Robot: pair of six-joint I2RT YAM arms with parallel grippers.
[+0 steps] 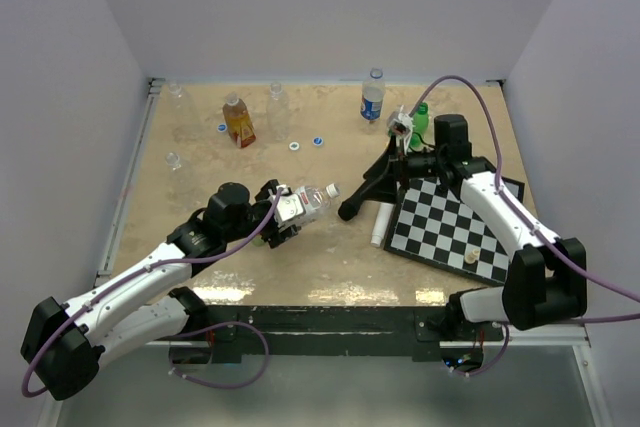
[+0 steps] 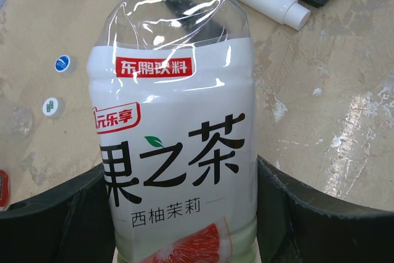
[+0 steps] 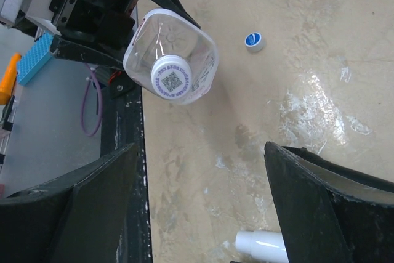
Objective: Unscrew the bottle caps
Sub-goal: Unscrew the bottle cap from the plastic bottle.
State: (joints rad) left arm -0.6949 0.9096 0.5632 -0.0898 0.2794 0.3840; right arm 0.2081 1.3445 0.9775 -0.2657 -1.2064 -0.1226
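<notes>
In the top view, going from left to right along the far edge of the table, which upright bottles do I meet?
Clear bottle in the corner → amber bottle → second clear bottle → blue-labelled bottle → green bottle.

The left arm (image 1: 150,277) is extended forward, the left fingers (image 2: 308,214) closed around a clear, white-labelled plastic bottle (image 2: 178,152). The right arm (image 1: 500,217) is reached forward and leftward, the right fingers (image 3: 326,201) held wide apart, empty.

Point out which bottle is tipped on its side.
The white-labelled bottle, held sideways in the left gripper; the amber bottle and blue-labelled bottle stand upright at the back.
</notes>
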